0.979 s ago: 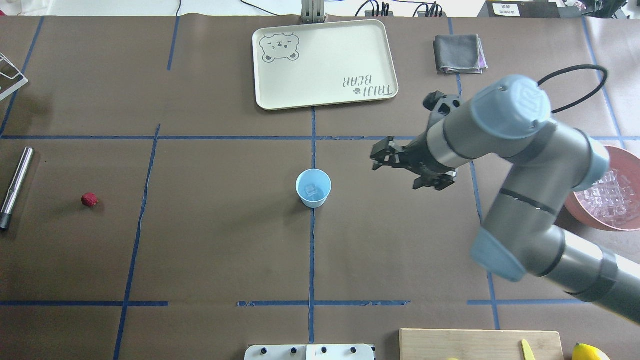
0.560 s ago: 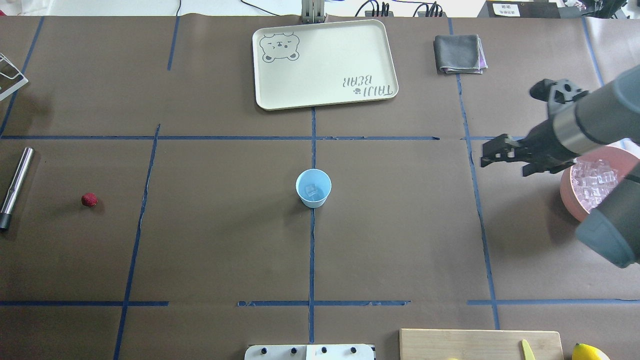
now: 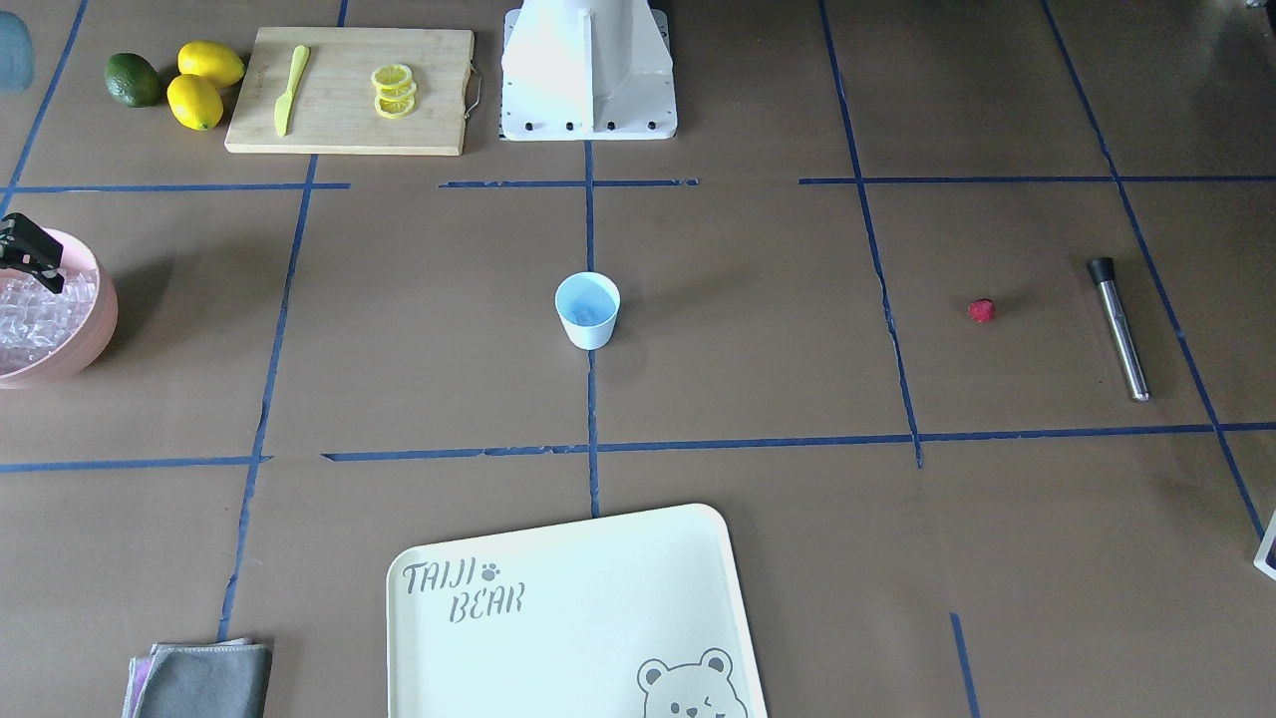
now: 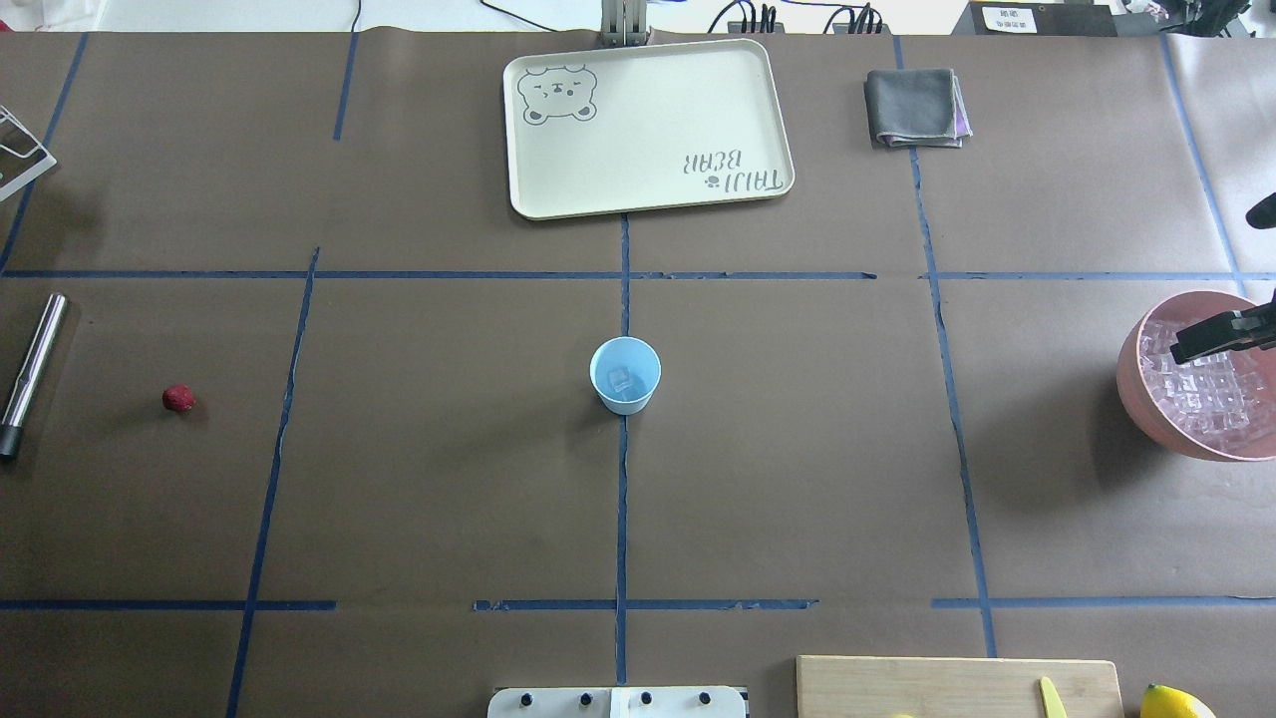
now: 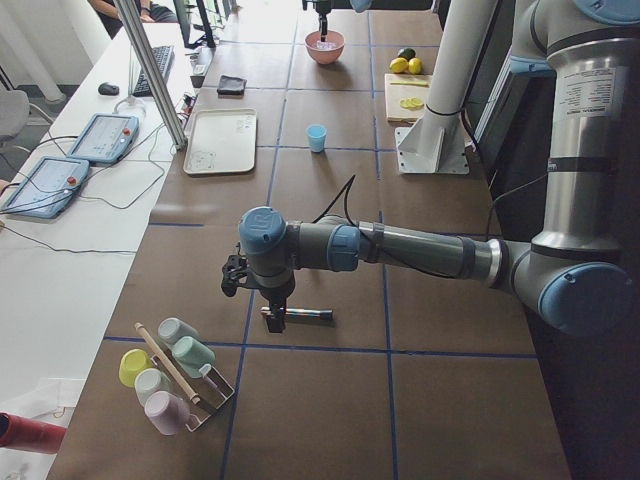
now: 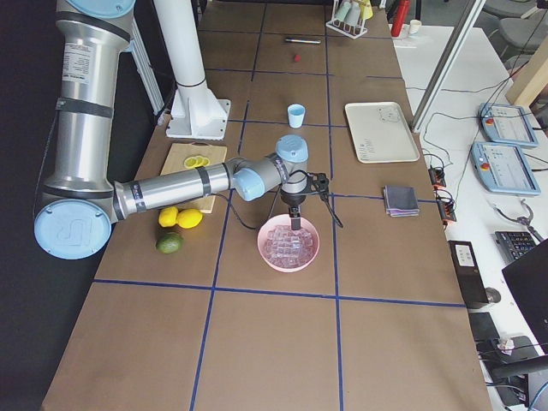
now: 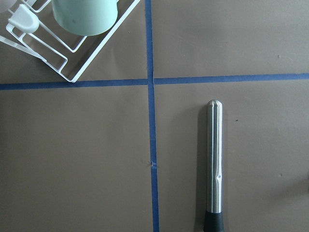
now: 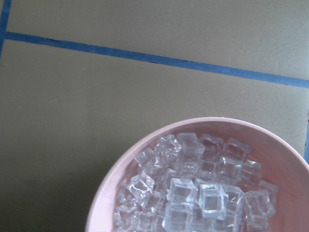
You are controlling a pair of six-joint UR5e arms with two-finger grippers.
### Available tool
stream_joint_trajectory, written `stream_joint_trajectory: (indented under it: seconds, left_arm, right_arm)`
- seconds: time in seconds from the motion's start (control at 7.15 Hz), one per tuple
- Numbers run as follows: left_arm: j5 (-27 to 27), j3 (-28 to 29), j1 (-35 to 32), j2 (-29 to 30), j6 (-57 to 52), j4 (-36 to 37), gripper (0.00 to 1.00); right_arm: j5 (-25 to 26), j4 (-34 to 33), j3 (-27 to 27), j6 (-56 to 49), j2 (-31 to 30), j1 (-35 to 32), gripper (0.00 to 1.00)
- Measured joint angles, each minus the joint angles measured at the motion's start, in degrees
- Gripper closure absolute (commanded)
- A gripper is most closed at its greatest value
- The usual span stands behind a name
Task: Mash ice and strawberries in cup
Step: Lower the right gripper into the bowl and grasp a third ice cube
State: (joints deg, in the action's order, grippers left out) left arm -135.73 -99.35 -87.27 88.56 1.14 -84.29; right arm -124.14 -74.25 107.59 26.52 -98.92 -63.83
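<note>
Hovering at the desk's right edge, the right gripper (image 4: 1211, 337) hangs over the pink bowl (image 4: 1136, 384), with the ice (image 8: 193, 193) heaped below its jaws; how wide they stand cannot be told. Mid-desk, the cup (image 4: 625, 375) holds a single cube (image 4: 620, 379). The strawberry (image 4: 178, 399) lies near the left edge, not far from the steel muddler (image 7: 214, 159). The left gripper (image 5: 274, 312) hangs over that muddler, its jaws unreadable.

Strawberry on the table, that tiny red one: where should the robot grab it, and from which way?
Pinch the strawberry across its round middle, coming straight down from above. It is small, roundish and sits alone on the table, nothing touching it, so its sides are free all round. Squeeze gently; it may roll.
</note>
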Motion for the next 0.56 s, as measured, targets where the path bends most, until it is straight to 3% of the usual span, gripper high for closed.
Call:
stream_joint_trajectory:
  seconds: [0.56]
  left_arm:
    - [0.01,0.03,0.0,-0.04,0.0,0.0,0.0]
  right_arm:
    - [0.07,0.01,-4.21,-0.96,0.99,-0.28,0.01]
